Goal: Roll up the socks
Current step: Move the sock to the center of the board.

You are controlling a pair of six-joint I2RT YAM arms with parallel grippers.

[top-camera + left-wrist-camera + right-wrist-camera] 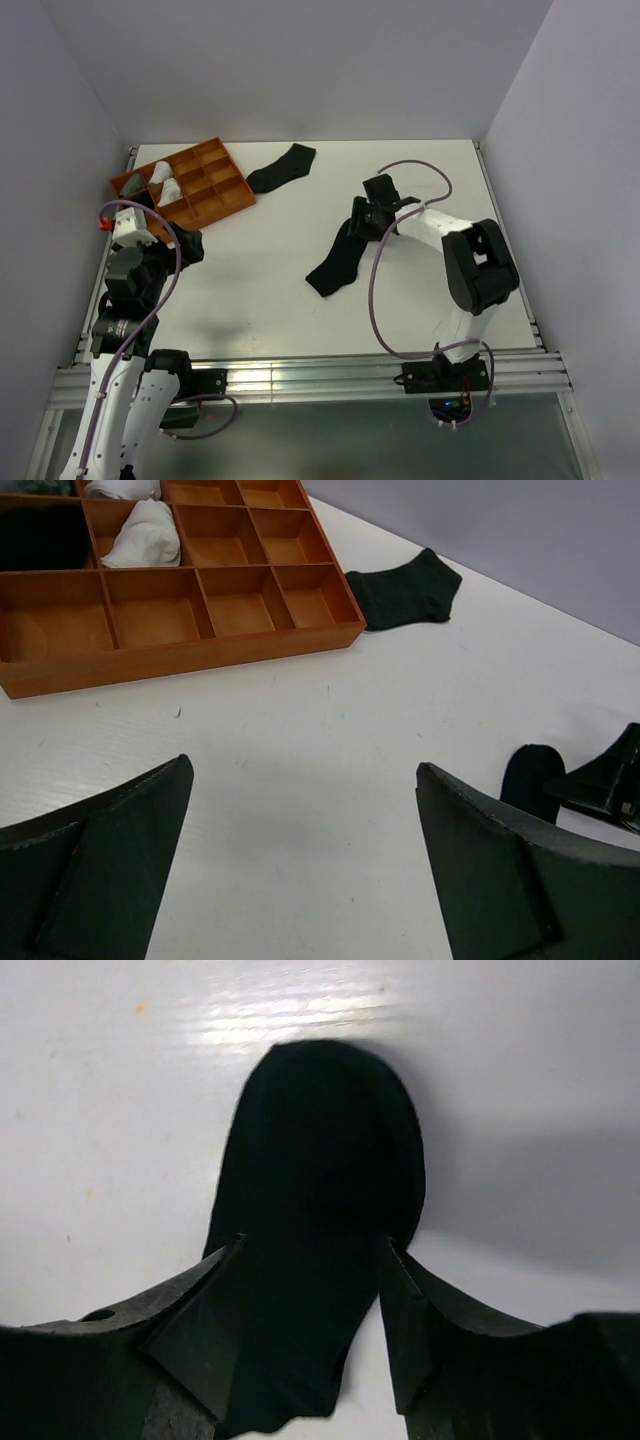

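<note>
A long black sock [335, 265] lies flat in the middle of the table. My right gripper [362, 220] is down over its far end. In the right wrist view the gripper [312, 1245] is open, its jaws straddling the sock [320, 1140], whose rounded end lies ahead of them. A second black sock [282, 167] lies flat at the back, next to the tray; it also shows in the left wrist view [405, 588]. My left gripper [185, 243] is open and empty above bare table at the left [303, 770].
An orange divided tray [210, 195] stands at the back left, with white rolled socks [145, 535] and a dark one [40, 535] in its far compartments. The grey walls close in on three sides.
</note>
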